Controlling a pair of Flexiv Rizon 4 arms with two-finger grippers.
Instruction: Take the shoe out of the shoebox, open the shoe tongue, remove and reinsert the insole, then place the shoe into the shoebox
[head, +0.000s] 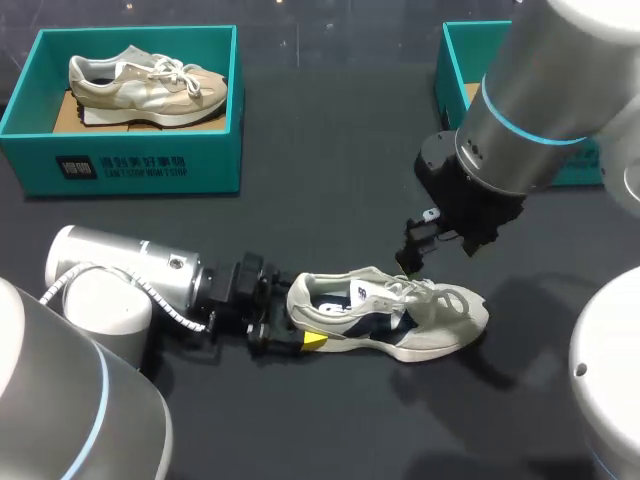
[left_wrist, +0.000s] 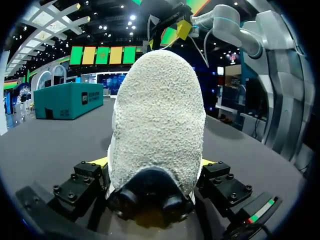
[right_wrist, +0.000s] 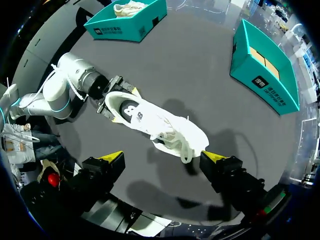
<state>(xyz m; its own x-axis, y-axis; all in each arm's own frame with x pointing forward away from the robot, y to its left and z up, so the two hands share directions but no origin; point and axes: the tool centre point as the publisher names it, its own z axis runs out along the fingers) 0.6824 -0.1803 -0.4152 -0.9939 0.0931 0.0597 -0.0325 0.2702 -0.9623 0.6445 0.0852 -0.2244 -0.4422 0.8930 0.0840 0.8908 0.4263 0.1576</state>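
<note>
While a shoebox (head: 130, 165) holds one shoe (head: 150, 85), left tool (head: 296, 318) pinches sneaker (head: 400, 320), right tool (right_wrist: 161, 157) spread.

The cream and navy lace-up sneaker (head: 400, 315) at the near middle is cloth. Its heel is rough and nubbly like suede, matt, with a smooth, faintly shiny dark tab at the base, and its laces are woven cord. The dark grey tabletop (head: 330, 180) is matt and even. The teal cardboard shoebox (head: 130, 165) at far left has smooth printed walls and a raw brown cardboard floor. The beige sneaker (head: 150, 85) in it looks like matt suede and mesh. The left arm's silver casing (head: 120, 270) is smooth satin metal. The right gripper (right_wrist: 162, 156) has matt black finger blocks and smooth yellow tips.
</note>
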